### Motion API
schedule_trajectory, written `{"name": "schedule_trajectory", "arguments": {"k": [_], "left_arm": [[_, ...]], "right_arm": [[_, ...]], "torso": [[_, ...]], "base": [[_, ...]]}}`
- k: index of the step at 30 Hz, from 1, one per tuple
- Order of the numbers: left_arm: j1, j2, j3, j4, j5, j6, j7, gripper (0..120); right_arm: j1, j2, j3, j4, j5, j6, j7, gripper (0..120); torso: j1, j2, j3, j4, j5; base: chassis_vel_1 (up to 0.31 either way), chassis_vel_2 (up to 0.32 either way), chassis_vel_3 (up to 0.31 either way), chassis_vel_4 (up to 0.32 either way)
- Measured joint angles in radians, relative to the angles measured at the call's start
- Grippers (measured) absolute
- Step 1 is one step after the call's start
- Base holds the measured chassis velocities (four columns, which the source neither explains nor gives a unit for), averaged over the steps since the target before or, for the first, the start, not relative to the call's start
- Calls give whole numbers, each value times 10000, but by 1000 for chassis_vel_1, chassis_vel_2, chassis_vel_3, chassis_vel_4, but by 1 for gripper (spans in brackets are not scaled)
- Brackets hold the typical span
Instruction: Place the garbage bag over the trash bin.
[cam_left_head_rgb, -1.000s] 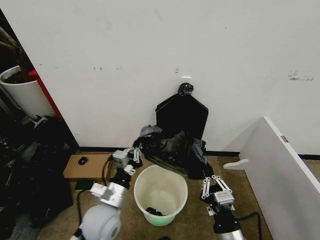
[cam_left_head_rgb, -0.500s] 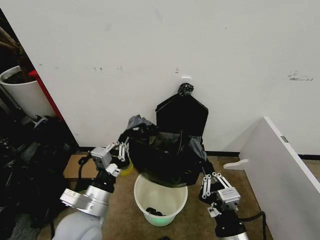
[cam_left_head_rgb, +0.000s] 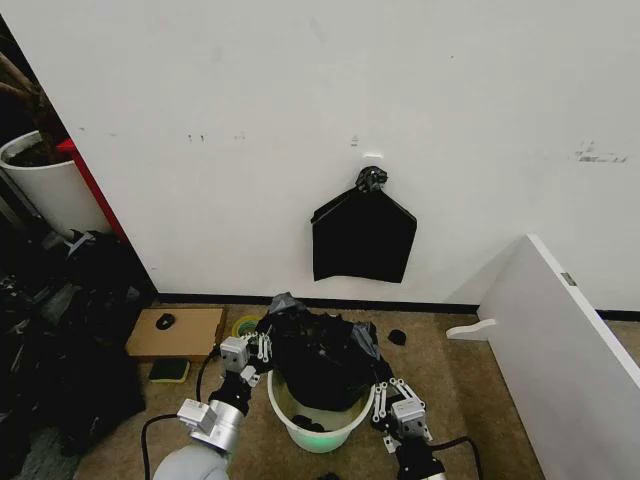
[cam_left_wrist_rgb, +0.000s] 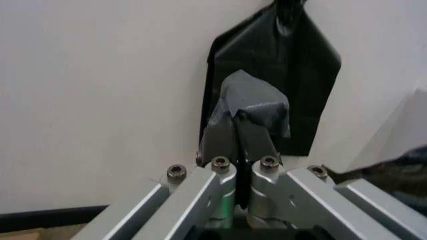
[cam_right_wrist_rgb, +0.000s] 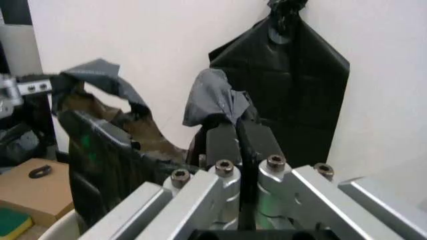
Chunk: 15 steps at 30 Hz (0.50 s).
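The garbage bag, crinkled glossy black, hangs stretched over the back and middle of the mouth of the white trash bin, whose front wall and rim show below it. At the bin's left side my left gripper is shut on the bag's left edge. My right gripper is shut on the bag's right edge at the bin's right rim. The left wrist view shows the left gripper pinching a grey fold of the bag. In the right wrist view the right gripper clamps another fold of the bag, with the film spreading away from it.
A flat black bundle hangs from a wall hook behind the bin. A white board leans at the right. At the left are a cardboard box, a green sponge, dark clutter and a white plant pot.
Both grippers have come down and forward with the bag, from held up in front of the hanging bundle to low at the bin's rim. The bag now covers the back and middle of the bin's opening.
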Motion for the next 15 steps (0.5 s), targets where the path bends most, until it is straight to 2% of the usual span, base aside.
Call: {"name": "schedule_trajectory", "arguments": {"k": [6, 8, 12, 15], "left_arm": [[-25, 128, 14, 620, 574, -573, 74, 0], [-28, 186, 6, 695, 620, -683, 94, 0], [-93, 218, -19, 677, 512, -712, 205, 0], [-157, 337, -36, 654, 416, -713, 465, 0]], "right_arm": [[228, -55, 2, -528, 63, -102, -54, 0], [313, -112, 0, -658, 88, -156, -83, 0], [433, -180, -9, -738, 54, -165, -291, 0], [571, -398, 159, -848, -140, -54, -1156, 0]], "torso": [[0, 0, 0, -1, 1], [0, 0, 0, -3, 25], [0, 0, 0, -9, 36], [0, -1, 1, -15, 61]], "base": [[0, 0, 0, 0], [0, 0, 0, 0], [0, 0, 0, 0], [0, 0, 0, 0]]}}
